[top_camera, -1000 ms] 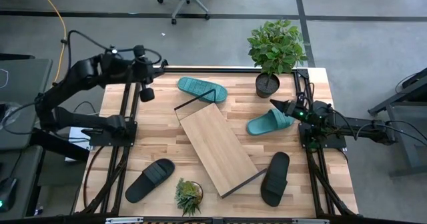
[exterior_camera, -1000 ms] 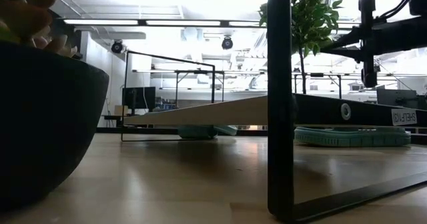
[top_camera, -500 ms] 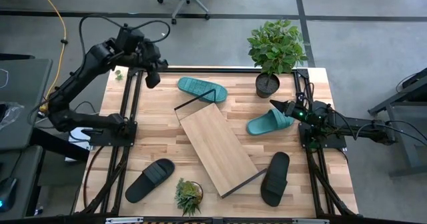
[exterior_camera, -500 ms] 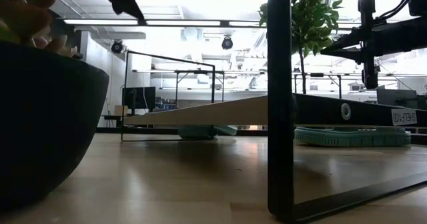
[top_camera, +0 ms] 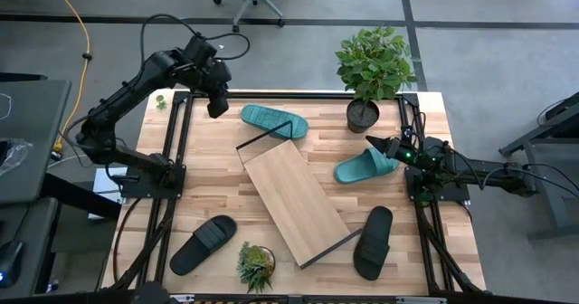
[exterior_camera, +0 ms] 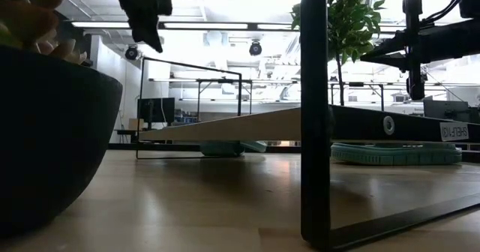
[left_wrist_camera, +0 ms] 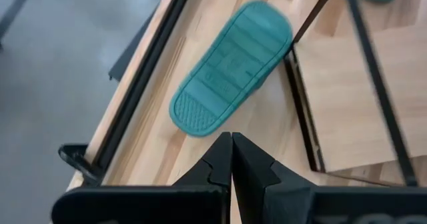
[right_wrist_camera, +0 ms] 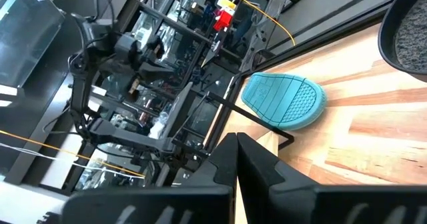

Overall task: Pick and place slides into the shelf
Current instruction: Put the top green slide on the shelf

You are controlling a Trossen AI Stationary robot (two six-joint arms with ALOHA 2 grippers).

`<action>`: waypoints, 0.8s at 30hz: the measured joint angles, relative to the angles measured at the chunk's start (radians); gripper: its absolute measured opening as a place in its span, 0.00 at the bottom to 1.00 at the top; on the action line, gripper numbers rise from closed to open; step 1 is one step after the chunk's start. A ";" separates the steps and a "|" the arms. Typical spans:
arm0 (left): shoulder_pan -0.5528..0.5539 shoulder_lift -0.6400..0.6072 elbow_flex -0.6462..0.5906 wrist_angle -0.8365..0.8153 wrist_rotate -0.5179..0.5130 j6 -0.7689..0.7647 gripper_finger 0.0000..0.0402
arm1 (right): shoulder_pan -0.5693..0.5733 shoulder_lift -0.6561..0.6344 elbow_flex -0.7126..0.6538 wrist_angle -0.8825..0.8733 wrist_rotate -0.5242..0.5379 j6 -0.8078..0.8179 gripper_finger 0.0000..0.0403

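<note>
Shelf, a long slanted light-wood board on a thin black wire frame (top_camera: 295, 203): bare, carrying no sandal; by that showing the task was not yet begun, with all four slides left to place. Teal-green ribbed rubber slide, sole up (top_camera: 272, 120): on the planked wooden tabletop (top_camera: 217, 182) just beyond the shelf's far end, one tip tucked under the raised wire frame. Second teal-green slide (top_camera: 365, 166): on the tabletop to the right of the shelf, near a black-potted green plant (top_camera: 371, 71). Black rubber slide (top_camera: 203, 244): left of the shelf's near end. Second black slide (top_camera: 373, 241): just right of the shelf's near end. Small succulent in a pot (top_camera: 255, 265): close to the shelf's near left corner. Left gripper (top_camera: 217, 106): raised, left of the shelf's far end and near the sole-up teal slide, arm arched high, claw closed on nothing. Right gripper (top_camera: 374, 142): right of the shelf, arm folded low, tip over the second teal slide, claw pinched closed and empty.
</note>
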 joint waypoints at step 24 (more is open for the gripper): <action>0.000 0.178 0.000 0.014 -0.147 0.024 0.00 | 0.000 0.000 0.000 -0.006 -0.016 -0.019 0.00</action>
